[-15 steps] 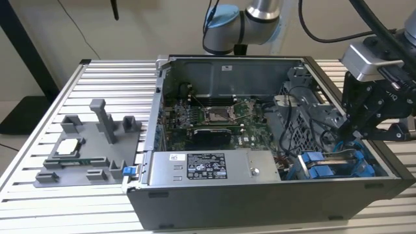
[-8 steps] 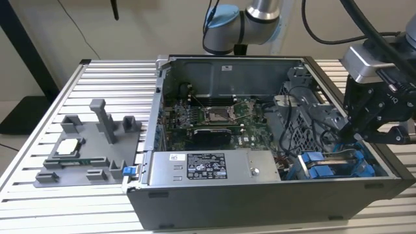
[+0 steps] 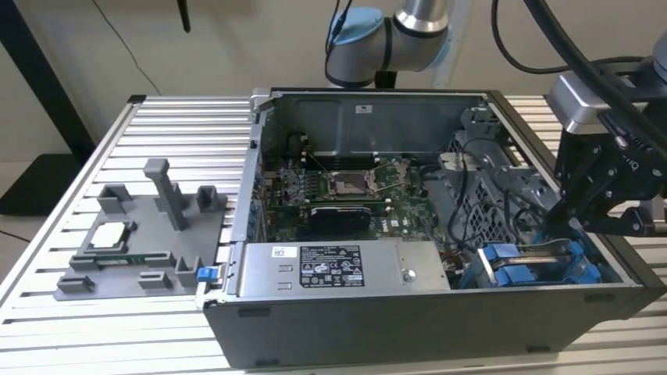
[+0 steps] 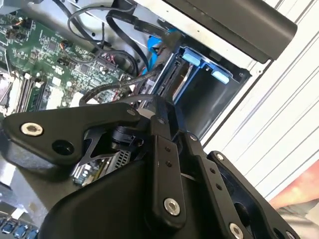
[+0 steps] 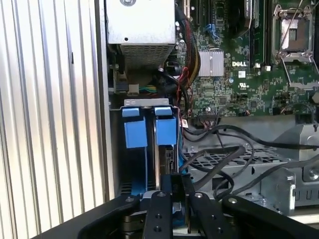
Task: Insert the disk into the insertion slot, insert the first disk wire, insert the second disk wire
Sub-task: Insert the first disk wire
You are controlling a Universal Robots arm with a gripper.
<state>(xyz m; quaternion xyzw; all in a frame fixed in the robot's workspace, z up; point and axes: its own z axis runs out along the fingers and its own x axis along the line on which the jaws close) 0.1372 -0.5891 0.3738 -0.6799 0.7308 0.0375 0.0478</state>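
An open computer case lies on the slatted table. My gripper is low over its corner at the exterior view's right, at the insertion slot with its bright blue rails. The disk shows as a silver edge slanting between the blue parts, down in the slot. In the first wrist view the fingers meet below and to the right of the two blue tabs. The gripper looks shut by the wires at the slot's end. Black wires lie loose beside the slot, close to the gripper.
The motherboard fills the case floor and the grey power-supply box lies along its front. A perforated metal cage borders the slot. A grey fixture with posts stands on the table at the exterior view's left.
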